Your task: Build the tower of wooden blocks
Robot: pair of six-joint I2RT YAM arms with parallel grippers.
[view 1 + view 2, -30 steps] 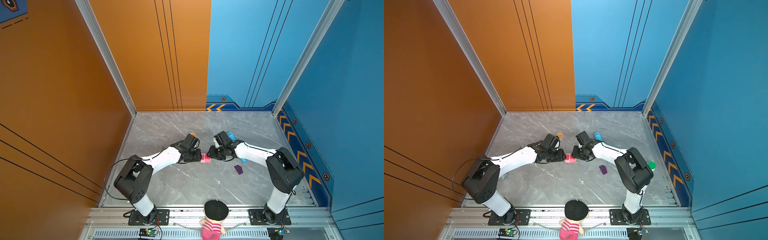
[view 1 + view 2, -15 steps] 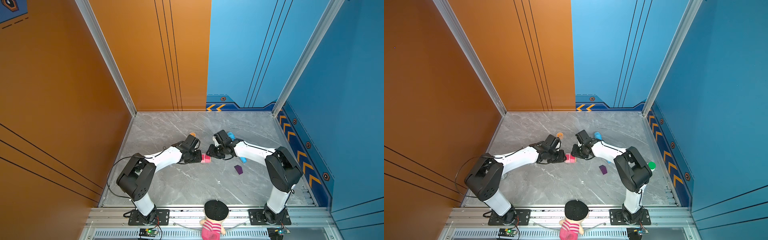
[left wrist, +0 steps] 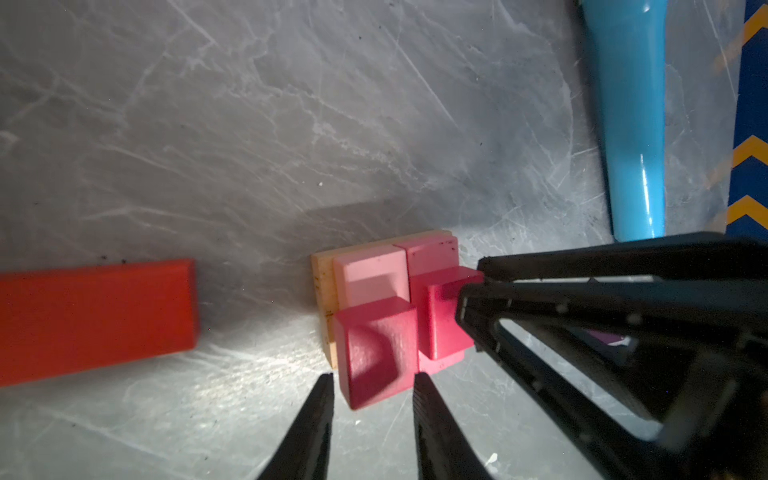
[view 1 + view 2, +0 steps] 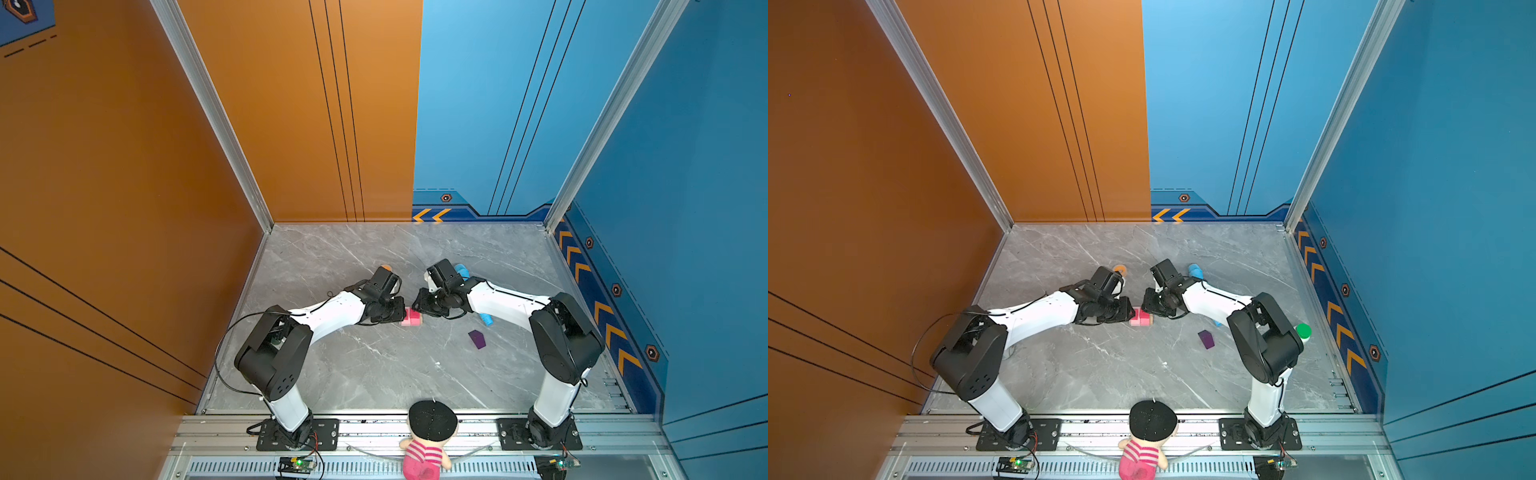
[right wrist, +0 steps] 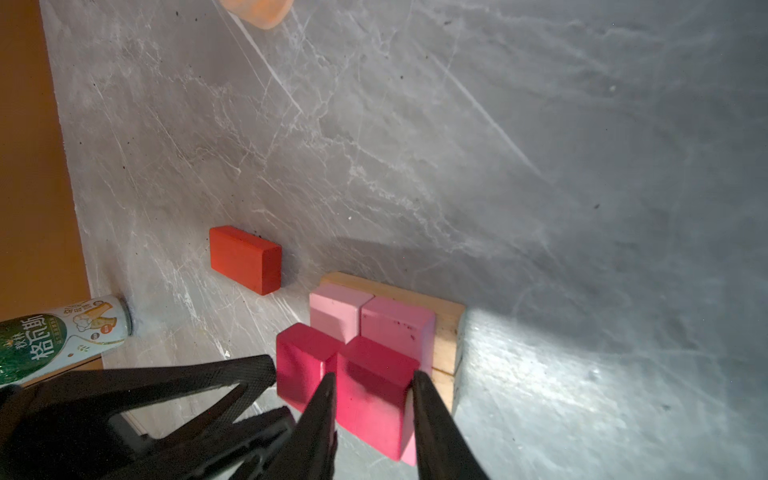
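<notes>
The tower [image 4: 411,319] stood mid-floor at the centre of both top views, part built: tan slabs [image 5: 446,328] at the bottom, two pink bricks [image 5: 336,311] on them, two magenta cubes on the bricks. The red brick [image 5: 245,259] lay on the floor near it, to the upper left in the right wrist view; the purple piece [image 4: 476,338] lay well apart at lower right; both seemingly remained to be stacked. The right gripper [image 5: 372,374] pinched the right cube [image 5: 374,399], fingers against both sides; the left gripper [image 3: 372,376] straddled the left cube [image 3: 374,345], a sliver showing at one finger, so I could not tell whether it gripped. Against the earlier frames little differed: both grippers were already at the tower; the left arm's elbow had edged slightly; the purple piece had not moved.
</notes>
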